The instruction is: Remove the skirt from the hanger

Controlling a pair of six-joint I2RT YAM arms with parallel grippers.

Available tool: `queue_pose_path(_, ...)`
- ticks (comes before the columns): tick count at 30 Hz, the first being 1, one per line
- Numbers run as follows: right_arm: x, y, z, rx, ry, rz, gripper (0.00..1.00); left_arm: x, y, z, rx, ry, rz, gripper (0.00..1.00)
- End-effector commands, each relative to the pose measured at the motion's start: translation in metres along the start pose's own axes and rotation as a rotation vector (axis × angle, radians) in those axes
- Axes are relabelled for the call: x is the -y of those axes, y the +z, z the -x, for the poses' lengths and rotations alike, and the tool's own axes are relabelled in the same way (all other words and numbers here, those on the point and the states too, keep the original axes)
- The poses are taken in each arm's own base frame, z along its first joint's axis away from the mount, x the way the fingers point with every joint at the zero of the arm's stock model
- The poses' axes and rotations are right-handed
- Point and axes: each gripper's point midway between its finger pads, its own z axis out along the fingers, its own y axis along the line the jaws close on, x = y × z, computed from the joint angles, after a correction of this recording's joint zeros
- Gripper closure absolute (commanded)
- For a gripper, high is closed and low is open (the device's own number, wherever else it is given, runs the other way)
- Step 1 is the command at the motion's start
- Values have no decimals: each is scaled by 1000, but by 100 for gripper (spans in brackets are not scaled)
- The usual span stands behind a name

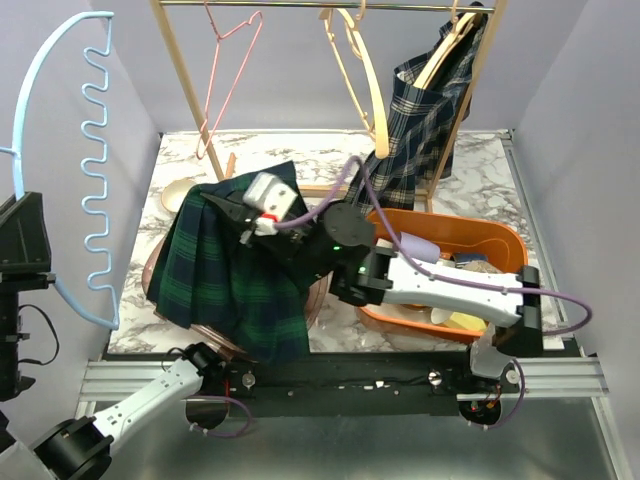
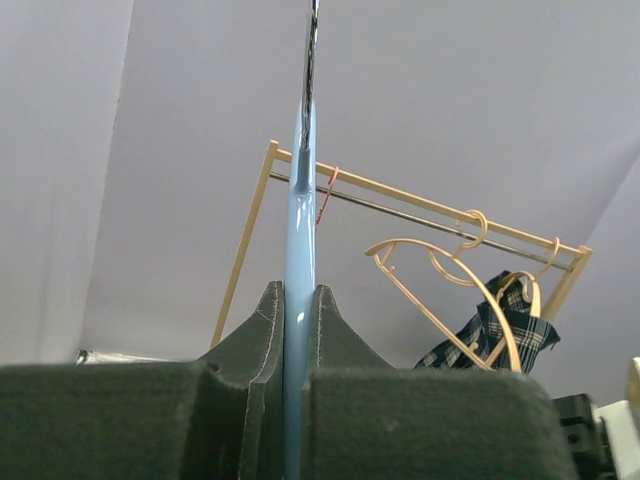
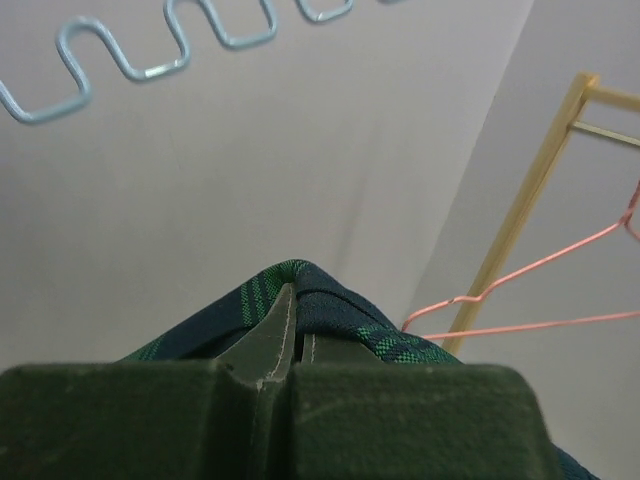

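Observation:
The skirt (image 1: 222,272) is dark green and navy plaid. It hangs from my right gripper above the left of the table. My right gripper (image 1: 248,218) is shut on a fold of its top edge, which shows in the right wrist view (image 3: 330,300) round the right gripper (image 3: 298,295). The light blue wire hanger (image 1: 92,160) with a wavy bar is held upright at the far left, apart from the skirt. My left gripper (image 1: 17,185) is shut on its blue rod (image 2: 300,330), with the left gripper (image 2: 298,290) pointing up.
A wooden rack (image 1: 185,75) at the back carries a pink wire hanger (image 1: 225,70), wooden hangers (image 1: 360,70) and a blue-and-white plaid skirt (image 1: 425,125). An orange tub (image 1: 500,240) with items stands at the right. A pale bowl (image 1: 178,198) sits behind the green skirt.

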Motion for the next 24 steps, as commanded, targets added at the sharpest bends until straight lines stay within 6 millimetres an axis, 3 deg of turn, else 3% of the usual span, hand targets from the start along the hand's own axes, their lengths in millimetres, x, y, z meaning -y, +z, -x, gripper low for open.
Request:
queue_pose_path(1, 22, 15, 13, 63, 12, -132, 99, 6, 12, -5, 11, 19, 4, 100)
queue_pose_path(3, 23, 22, -3, 40, 0, -165, 99, 6, 15, -6, 15, 15, 5, 100)
queue_pose_path(6, 22, 26, -11, 47, 49, -196, 99, 8, 16, -7, 23, 12, 0, 100)
queue_pose_path(11, -4, 20, -49, 5, 299, -167, 99, 10, 22, -12, 14, 26, 5, 100)
queue_pose_path(14, -20, 20, -56, 22, 432, -125, 99, 9, 25, -17, 6, 43, 19, 100)
queue_pose_path(17, -34, 32, -49, 35, 465, -58, 99, 9, 26, -18, 6, 43, 21, 100)
queue_pose_path(18, -35, 38, -36, 65, 472, -33, 99, 11, 27, -19, 6, 40, 16, 100)
queue_pose_path(21, -45, 49, -30, 80, 506, 15, 99, 13, 26, -14, 11, 28, 5, 100)
queue_pose_path(24, -48, 55, -10, 127, 551, 73, 99, 13, 25, -11, 17, 21, 0, 100)
